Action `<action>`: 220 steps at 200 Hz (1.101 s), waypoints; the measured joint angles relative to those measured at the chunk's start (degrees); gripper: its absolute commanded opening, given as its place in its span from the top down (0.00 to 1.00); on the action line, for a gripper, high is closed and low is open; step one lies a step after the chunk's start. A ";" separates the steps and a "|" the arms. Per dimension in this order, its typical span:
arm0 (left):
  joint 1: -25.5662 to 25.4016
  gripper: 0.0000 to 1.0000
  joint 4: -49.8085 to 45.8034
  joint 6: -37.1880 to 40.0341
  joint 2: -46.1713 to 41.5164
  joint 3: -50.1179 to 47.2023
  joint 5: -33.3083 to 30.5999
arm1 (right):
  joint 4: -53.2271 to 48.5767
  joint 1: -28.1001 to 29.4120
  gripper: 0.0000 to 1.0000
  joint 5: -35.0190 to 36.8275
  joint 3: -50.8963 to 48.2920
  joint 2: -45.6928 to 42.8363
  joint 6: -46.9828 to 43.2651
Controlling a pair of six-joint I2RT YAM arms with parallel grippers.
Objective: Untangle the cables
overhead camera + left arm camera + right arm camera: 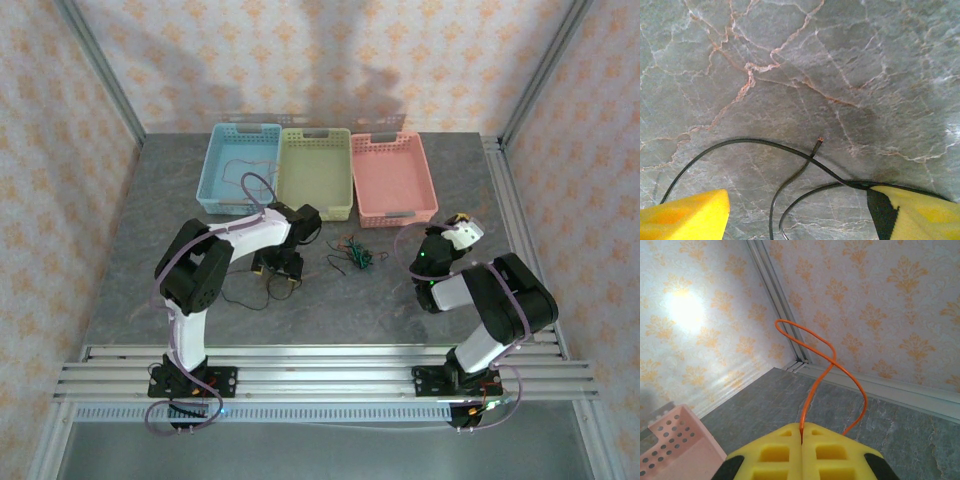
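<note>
1. Left end effector [797,212] is released (fingers spread wide). A black cable [765,143] lies looped on the worktop [840,60] between them, at lower centre of the frame.
2. Right end effector [801,432] is clenched on an orange cable [812,337] that curls upward.
3. Left arm [215,250] reaches forward, wrist pointing down; right arm [500,300] is folded, wrist tilted up.

I am working in a lab test cell rather than a home: my left arm [195,285] and right arm [495,305] are standing bolted to aluminium rails [320,372] at the near table edge. Aluminium frame posts [100,68] are holding flat wall panels [330,60] printed with an orange floral pattern, boxing in the grey marble-look tabletop [330,305]. A blue basket [245,128], a green basket [315,132] and a pink basket [390,138], all perforated plastic, are sitting in a row by the back wall.
</note>
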 measured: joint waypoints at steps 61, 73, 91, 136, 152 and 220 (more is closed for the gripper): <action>0.00 0.37 0.68 0.94 0.13 0.00 1.36 | 0.00 0.00 1.00 0.00 -0.02 0.00 0.02; 0.00 0.39 0.72 1.14 0.13 0.00 1.46 | 0.00 0.00 1.00 0.00 -0.02 0.00 0.02; 0.00 0.53 0.94 1.31 0.13 0.00 1.95 | 0.00 0.00 1.00 0.00 0.00 0.00 0.02; 1.36 0.78 3.56 1.55 0.09 -0.72 7.32 | 0.00 0.00 1.00 0.00 -0.02 0.00 0.24; 1.92 0.72 3.50 1.55 0.09 -0.74 7.87 | 0.00 0.00 1.00 0.00 0.00 0.00 0.26; 2.38 1.00 5.77 1.57 -2.01 -2.99 9.25 | 0.00 0.00 1.00 0.00 -0.02 0.00 0.44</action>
